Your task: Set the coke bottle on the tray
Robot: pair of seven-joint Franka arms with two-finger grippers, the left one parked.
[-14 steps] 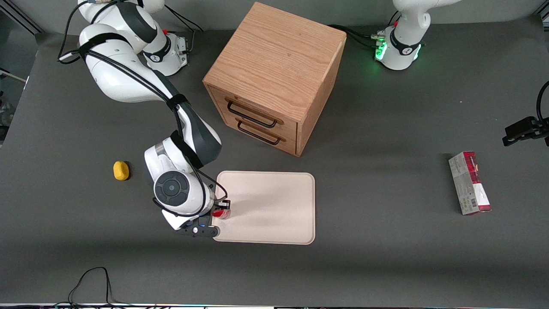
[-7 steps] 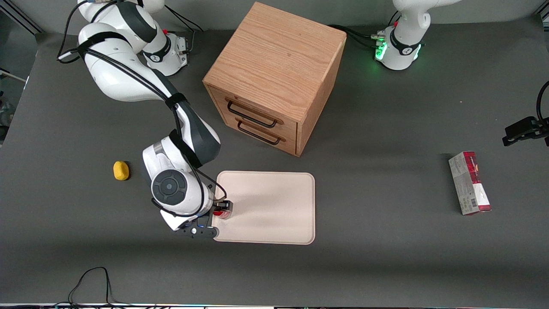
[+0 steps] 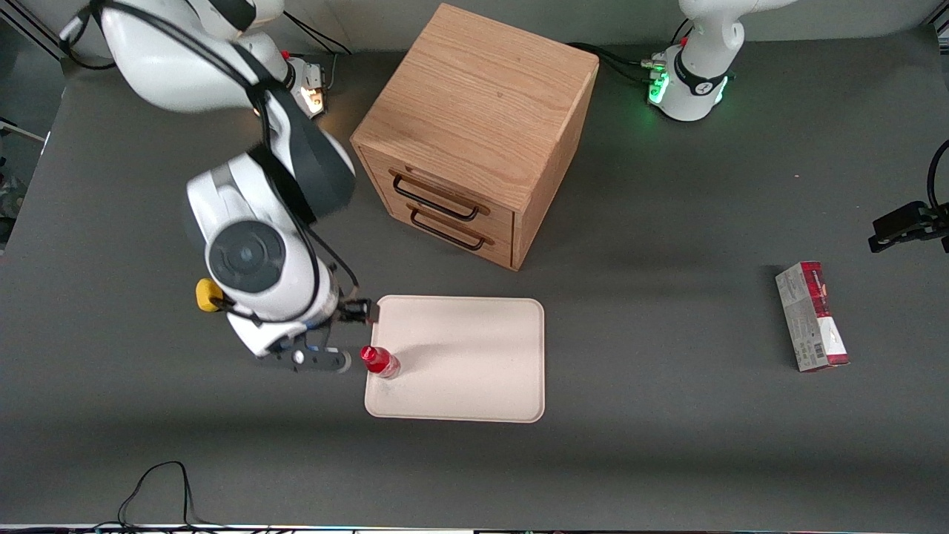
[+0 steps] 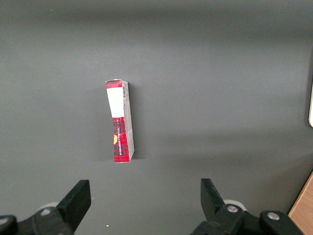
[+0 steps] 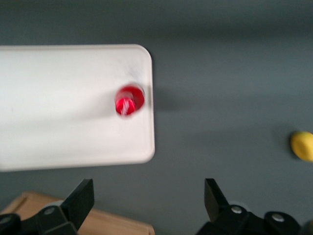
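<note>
1. Now the small red coke bottle with a red cap [image 3: 379, 361] stands upright on its own on the large flat cream tray with rounded corners [image 3: 474, 363], close to the tray's edge at the working arm's end; half a second ago it sat between the claw's fingers at much the same spot.
2. The right arm's claw [image 3: 334, 337] has let go and risen: its two dark fingers [image 5: 78, 200] are spread wide apart with nothing between them, and it hangs above the dark grey bench [image 3: 667, 445] just beside the tray's edge, no longer touching the bottle.
3. Since the earlier frames the white wrist has moved closer to the front camera and away from the tray, so that it now covers part of the small yellow rounded object [image 3: 206, 294], which lay fully in sight before.
4. Seen from the right wrist, the bottle's red cap [image 5: 129, 101] sits near the middle of one edge of the tray [image 5: 58, 98], with the yellow object [image 5: 303, 146] well apart on the bench.
5. The oak drawer cabinet with two black handles [image 3: 474, 133] stands farther from the front camera than the tray, unchanged.
6. The red-and-grey rectangular carton [image 3: 811, 316] lies toward the parked arm's end of the bench, unmoved.
</note>
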